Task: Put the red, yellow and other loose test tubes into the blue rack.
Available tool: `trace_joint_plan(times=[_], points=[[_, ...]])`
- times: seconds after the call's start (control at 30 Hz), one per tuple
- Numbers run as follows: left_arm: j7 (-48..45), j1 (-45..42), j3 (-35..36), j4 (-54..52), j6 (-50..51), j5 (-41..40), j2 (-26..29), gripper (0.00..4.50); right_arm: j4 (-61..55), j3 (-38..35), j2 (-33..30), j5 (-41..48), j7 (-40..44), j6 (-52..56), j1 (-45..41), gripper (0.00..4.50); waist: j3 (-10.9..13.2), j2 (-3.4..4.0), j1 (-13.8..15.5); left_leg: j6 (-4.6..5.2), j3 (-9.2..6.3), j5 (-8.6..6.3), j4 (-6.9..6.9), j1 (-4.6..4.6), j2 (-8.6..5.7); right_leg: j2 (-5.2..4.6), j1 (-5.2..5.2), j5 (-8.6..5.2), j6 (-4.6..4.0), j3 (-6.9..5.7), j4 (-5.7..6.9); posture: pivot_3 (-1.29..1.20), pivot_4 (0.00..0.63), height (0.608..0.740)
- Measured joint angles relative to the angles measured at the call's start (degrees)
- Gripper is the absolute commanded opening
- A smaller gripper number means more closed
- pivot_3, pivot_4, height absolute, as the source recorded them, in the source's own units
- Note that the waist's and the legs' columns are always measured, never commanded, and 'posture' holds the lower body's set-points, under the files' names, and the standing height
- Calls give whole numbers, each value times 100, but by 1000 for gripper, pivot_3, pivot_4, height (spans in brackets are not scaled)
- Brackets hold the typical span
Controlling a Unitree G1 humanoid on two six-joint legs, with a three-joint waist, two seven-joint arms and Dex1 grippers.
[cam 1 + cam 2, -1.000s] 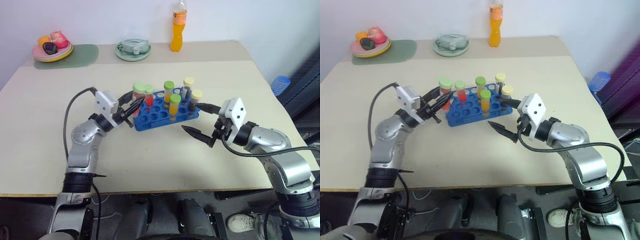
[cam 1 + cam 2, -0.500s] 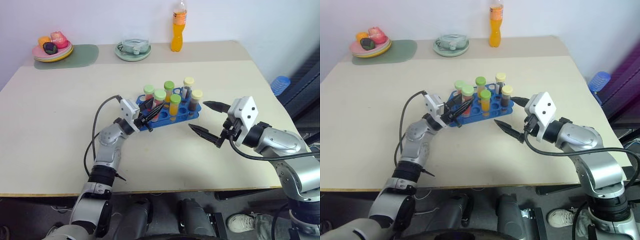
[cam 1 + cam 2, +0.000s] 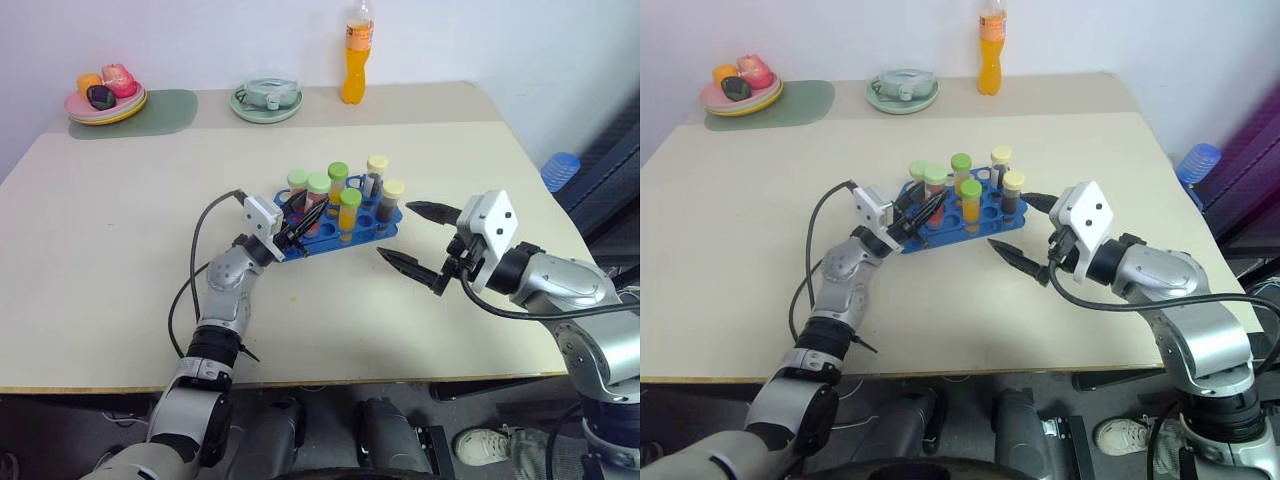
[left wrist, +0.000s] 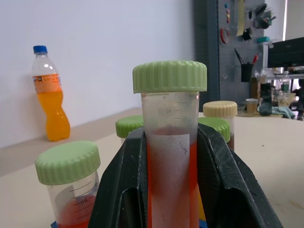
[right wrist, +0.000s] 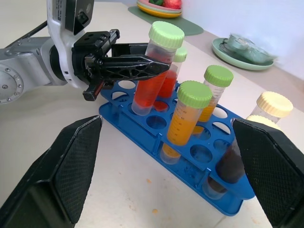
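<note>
Red test tube [image 5: 154, 71] with green cap, clamped between the left gripper [image 5: 142, 64] fingers over the blue rack [image 5: 156, 135]; right gripper [image 3: 420, 240] spread wide, empty, beside the rack.

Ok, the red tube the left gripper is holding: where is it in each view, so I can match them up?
Left eye: the red tube stands left of centre, over the blue rack's near-left holes.
Right eye: the same place, in the left gripper.
Left wrist: centre, between the black fingers.
Right wrist: upper middle.
Shared landmark: the orange-filled tube beside it.
</note>
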Motion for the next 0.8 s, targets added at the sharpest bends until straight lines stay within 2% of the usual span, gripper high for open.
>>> trace_joint_plan(times=[0.5, 0.7, 0.8], points=[[-197, 275, -58, -437, 286, -146, 101, 767, -7, -3, -54, 8, -10, 36, -2, 4500, -1, 1, -2, 0, 0, 0, -1, 1, 0, 0, 0, 0, 0, 0, 0, 0, 150, 740], [-198, 154, -27, -59, 19, -146, 100, 767, -7, -3, -53, 7, -22, 36, 2, 4500, -4, 3, -2, 1, 0, -1, -2, 13, 0, 0, 14, 0, 0, 0, -2, 0, 150, 740], [-196, 148, -12, 453, -42, -59, 124, 767, -13, -6, -53, 7, -26, 36, 23, 4500, -6, 5, -19, 3, 1, -2, -4, 14, 1, 1, 13, -1, 1, 0, -3, 0, 150, 740]])
